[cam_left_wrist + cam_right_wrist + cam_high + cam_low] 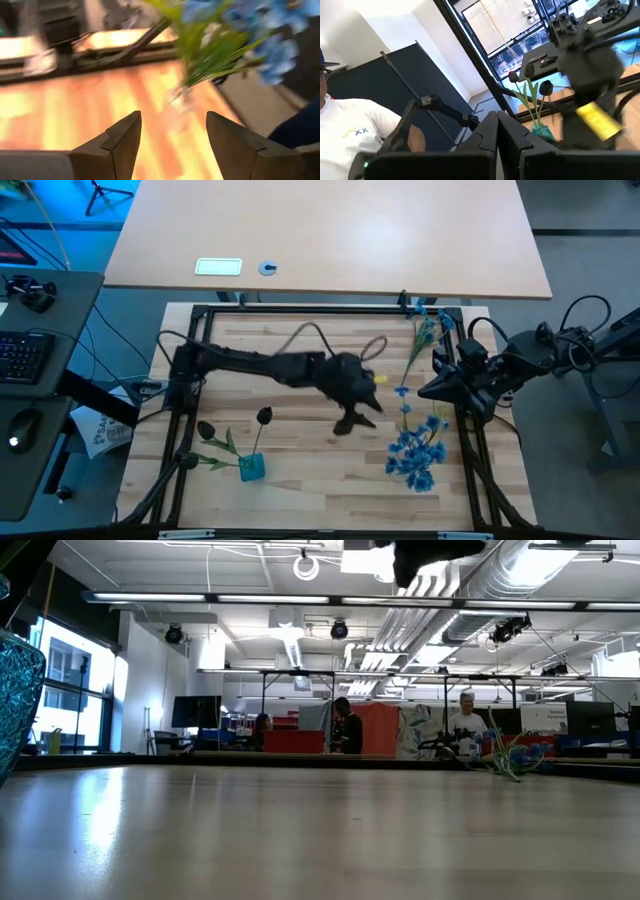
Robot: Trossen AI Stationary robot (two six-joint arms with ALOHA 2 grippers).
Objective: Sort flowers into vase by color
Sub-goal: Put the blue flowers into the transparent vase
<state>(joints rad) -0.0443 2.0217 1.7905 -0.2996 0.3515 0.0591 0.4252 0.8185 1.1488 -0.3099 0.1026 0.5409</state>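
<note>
Blue-blossomed sprigs [415,452] stand in a clear vase [179,98] near the table's right near corner. Another blue sprig [422,338] lies by the far right corner. Three dark-budded leafy stems [262,418] stand in a small teal vase [252,469] at the left near side, also seen in the right wrist view [540,131]. My left gripper [356,420] hovers open over the table's middle, left of the blue bunch [235,35], and holds nothing. My right gripper [428,391] waits shut at the right edge.
A dark frame [300,308] runs around the wooden table. The teal vase [15,690] rises at the low view's left edge. Bare wood lies between the two vases. A person in a white shirt [350,125] stands beyond the table's near side.
</note>
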